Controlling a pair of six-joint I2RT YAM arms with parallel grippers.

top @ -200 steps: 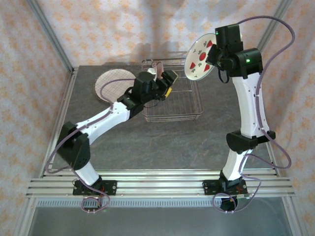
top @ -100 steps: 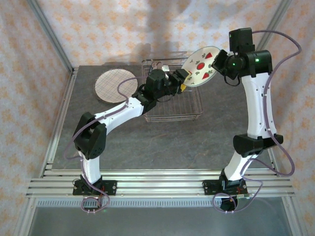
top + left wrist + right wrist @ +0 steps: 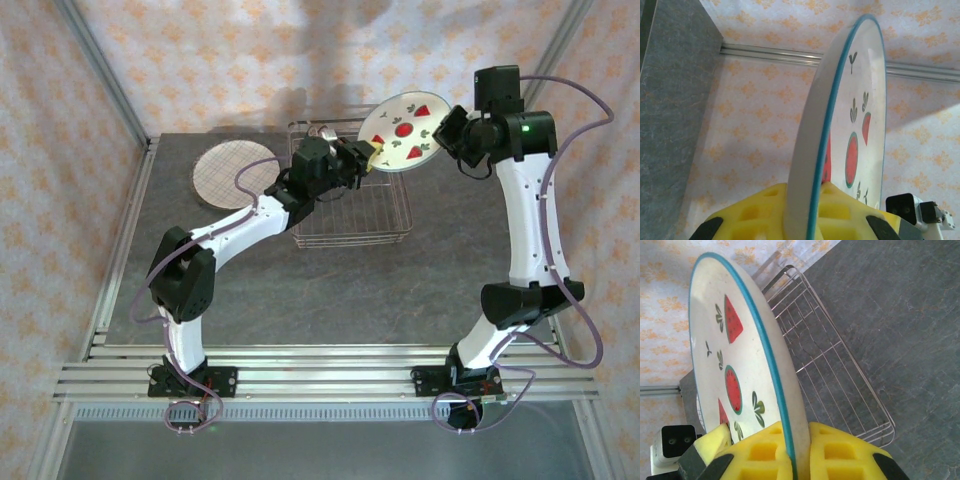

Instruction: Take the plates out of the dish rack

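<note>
White blue-rimmed fruit-print round plate point(image 3: 405, 133) above silvery wire dish rack point(image 3: 350, 215) at far edge of worktop point(image 3: 300, 290), left tool point(image 3: 368, 158) and right tool point(image 3: 448, 128) each clenched on its rim, pink-grid round plate point(image 3: 225, 172) lying far-left

Robot test booth of a lab sort. Dark grey stone-look tabletop point(image 3: 250, 290) boxed in by aluminium frame posts point(image 3: 100, 70) and hung round with orange-flowered fabric walls point(image 3: 230, 50). White-and-black left arm point(image 3: 240, 225) and right arm point(image 3: 525, 220) bolted to slotted aluminium rails point(image 3: 330, 370) at the near edge, purple cables point(image 3: 575, 84) looping off the joints.
</note>
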